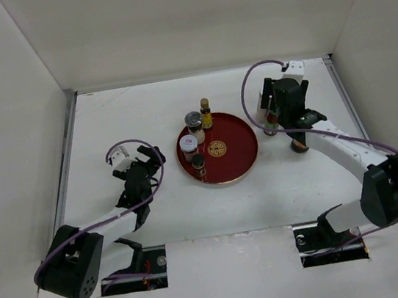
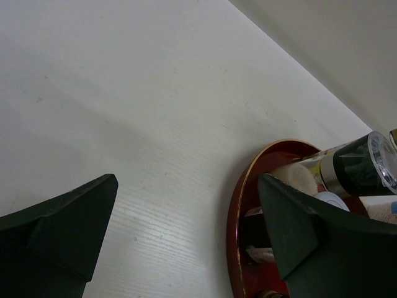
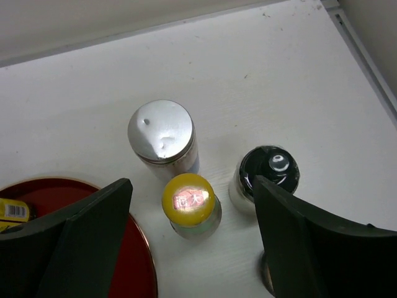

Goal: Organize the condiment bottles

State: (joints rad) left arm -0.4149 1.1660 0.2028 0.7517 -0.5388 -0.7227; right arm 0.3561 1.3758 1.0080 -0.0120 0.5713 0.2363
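Four condiment bottles stand on the left half of the round red tray (image 1: 237, 146): a slim dark-capped bottle with a yellow label (image 1: 206, 112), a silver-capped jar (image 1: 194, 122), a white-lidded jar (image 1: 189, 144) and a dark jar (image 1: 198, 165). Right of the tray, on the table, stand a silver-capped jar (image 3: 162, 133), a yellow-capped jar (image 3: 189, 202) and a black-capped jar (image 3: 268, 171). My right gripper (image 3: 192, 182) is open above them, its fingers either side of the yellow-capped jar. My left gripper (image 2: 187, 180) is open and empty, low over the table left of the tray.
The tray rim (image 2: 239, 205) lies just past my left gripper's right finger (image 2: 291, 230), with the tray's jars behind it. A small round brown thing (image 1: 299, 147) sits by the right arm. White walls enclose the table on three sides.
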